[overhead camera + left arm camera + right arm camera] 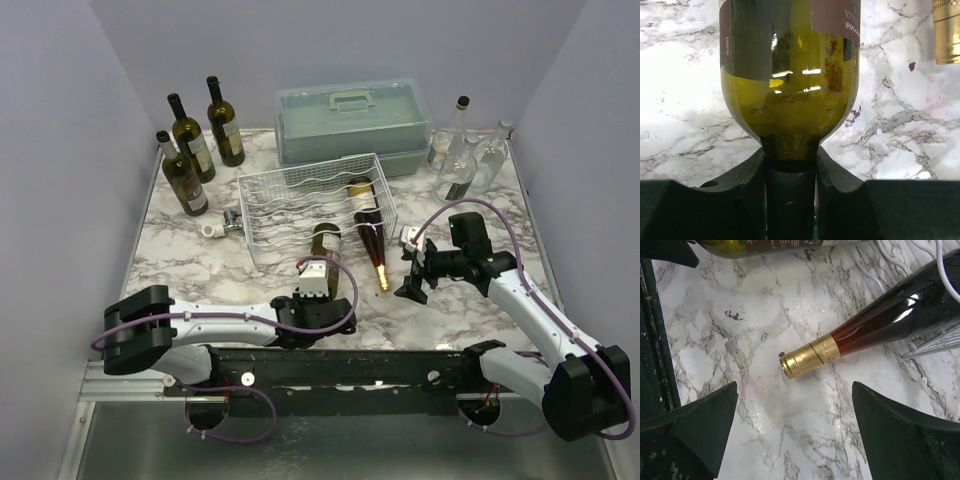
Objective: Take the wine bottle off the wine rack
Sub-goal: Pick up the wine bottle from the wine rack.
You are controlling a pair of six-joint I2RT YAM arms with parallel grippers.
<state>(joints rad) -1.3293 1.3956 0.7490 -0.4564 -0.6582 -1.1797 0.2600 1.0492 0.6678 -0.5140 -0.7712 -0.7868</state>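
Left hand (790, 167) pinching neck of olive glass wine bottle (790, 95), right hand (795, 415) spread above veined marble table (760, 310)

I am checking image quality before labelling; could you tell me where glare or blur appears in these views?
Left wrist: bright reflected lights on the green bottle, near tool fingers dark and soft. Right wrist: a glare streak on the dark bottle, gold cap sharp. Top external: even light, soft shadows.

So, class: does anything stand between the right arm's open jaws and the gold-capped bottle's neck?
Nothing visible does. The gold-capped bottle lies with its neck over the bare marble table, just ahead of the open right jaws.
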